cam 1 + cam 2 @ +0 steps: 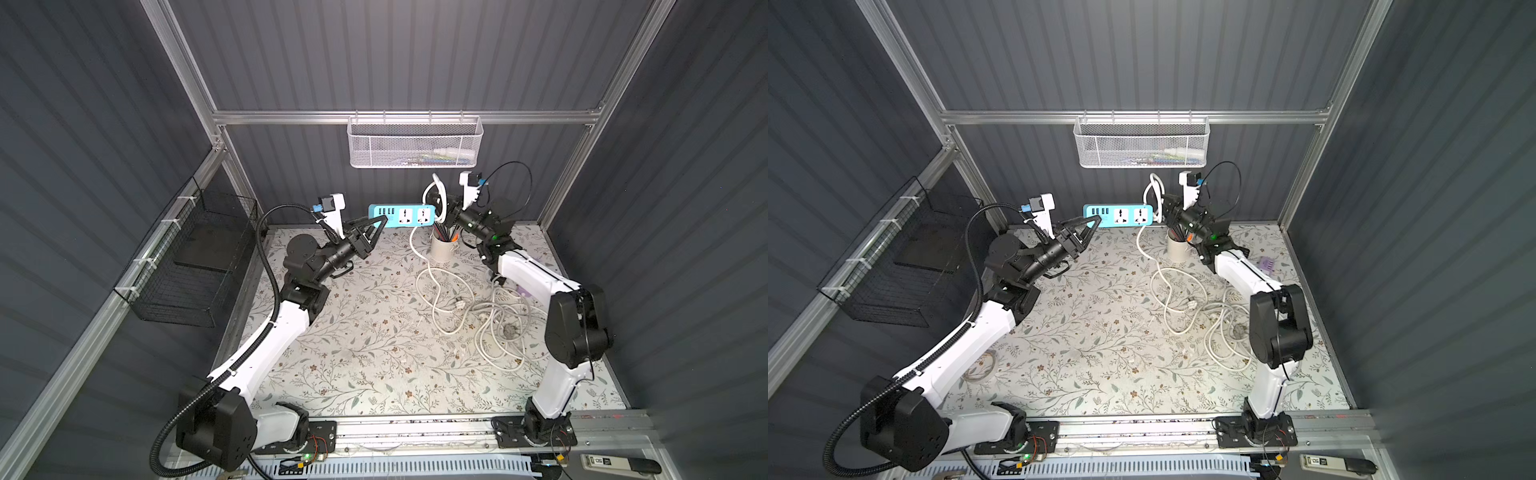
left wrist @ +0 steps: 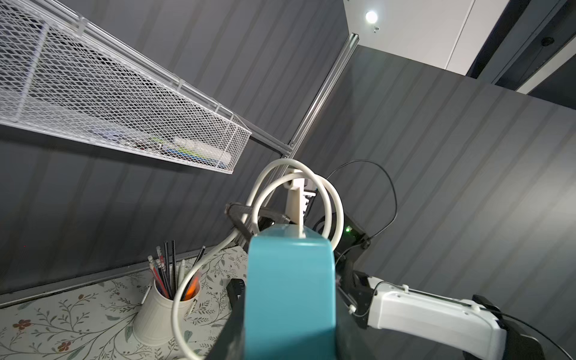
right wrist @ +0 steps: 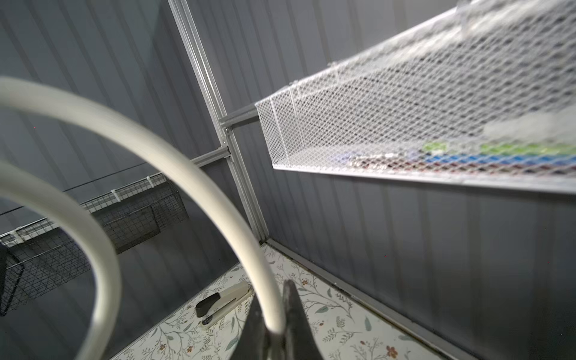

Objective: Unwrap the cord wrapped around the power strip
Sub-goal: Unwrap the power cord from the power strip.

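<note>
Two loops of white cord (image 2: 290, 162) arch up at the right end of the blue power strip (image 1: 402, 215). The strip hangs in the air near the back wall, above the surface (image 1: 365, 332), with its long axis running side to side between the arms. The left pincer (image 1: 383, 221) is clenched on the strip's left end. The right pincer (image 3: 274, 324) is clamped on the cord at the opposite end, so the right arm is nearer the loops. Remaining cord drops beside the pencil cup (image 1: 444, 249) into slack coils on the surface. Freeing the loops likely means drawing them rightward off the end, along that axis and away from the left pincer.
</note>
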`<move>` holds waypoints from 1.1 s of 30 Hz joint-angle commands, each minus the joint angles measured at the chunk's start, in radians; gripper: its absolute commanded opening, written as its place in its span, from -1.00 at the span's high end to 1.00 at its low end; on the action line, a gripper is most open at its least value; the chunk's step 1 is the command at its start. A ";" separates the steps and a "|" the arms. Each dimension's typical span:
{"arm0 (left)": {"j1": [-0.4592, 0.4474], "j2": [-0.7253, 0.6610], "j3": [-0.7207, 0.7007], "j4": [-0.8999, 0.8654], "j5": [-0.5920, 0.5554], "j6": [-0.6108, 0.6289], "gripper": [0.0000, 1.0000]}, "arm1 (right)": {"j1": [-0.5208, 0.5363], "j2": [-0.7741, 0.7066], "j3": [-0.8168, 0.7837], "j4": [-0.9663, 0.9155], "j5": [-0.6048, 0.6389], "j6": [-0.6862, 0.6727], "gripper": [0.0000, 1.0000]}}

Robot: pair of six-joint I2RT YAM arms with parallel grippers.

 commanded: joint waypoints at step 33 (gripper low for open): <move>0.007 0.103 0.131 0.072 -0.094 0.062 1.00 | 0.175 -0.401 -0.532 -0.314 -0.100 -0.032 1.00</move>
